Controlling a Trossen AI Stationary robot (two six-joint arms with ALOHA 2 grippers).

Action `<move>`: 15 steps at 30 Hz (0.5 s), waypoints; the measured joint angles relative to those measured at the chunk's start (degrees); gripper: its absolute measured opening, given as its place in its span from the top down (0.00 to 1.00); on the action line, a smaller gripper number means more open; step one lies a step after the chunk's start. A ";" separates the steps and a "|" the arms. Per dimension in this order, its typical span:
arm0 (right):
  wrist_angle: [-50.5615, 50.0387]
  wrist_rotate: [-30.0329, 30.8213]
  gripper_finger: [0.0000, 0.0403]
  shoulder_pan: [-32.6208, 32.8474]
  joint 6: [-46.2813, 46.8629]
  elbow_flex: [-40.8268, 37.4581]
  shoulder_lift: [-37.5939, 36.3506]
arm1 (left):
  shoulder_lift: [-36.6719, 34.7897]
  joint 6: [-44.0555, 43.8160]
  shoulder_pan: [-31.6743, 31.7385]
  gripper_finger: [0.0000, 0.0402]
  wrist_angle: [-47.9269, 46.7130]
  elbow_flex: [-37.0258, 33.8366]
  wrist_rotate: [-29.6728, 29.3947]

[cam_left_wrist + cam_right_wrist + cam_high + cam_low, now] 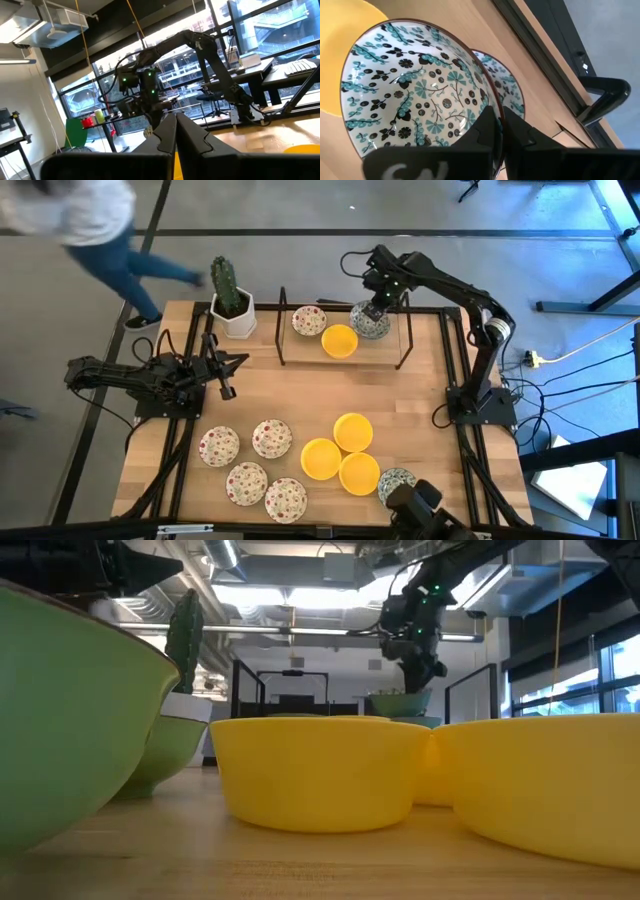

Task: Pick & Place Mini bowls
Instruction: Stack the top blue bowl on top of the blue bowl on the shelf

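Over the rack's far right, right gripper (376,310) pinches a green-patterned bowl (415,90) by its rim above another one. Thin edge hold; may slip or clip the lower bowl (502,82). Left gripper (226,376) clenched, empty.

A wooden table (300,395) with a black metal frame carries a white pot (238,317) at its far left corner, holding a green cactus (225,284). A raised wooden shelf (385,345) on black metal legs stands along the far edge. A person (85,225) walks on the grey floor beyond the table.
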 joint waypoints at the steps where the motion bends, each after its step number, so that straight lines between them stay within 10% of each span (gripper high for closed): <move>1: 0.03 -0.05 0.97 0.00 -0.10 0.00 0.02 | 0.00 0.00 0.00 0.99 -0.01 0.00 0.00; 15: -1.29 0.61 0.96 -2.25 1.87 -0.09 0.02 | -0.01 0.00 0.01 0.98 0.01 0.00 0.00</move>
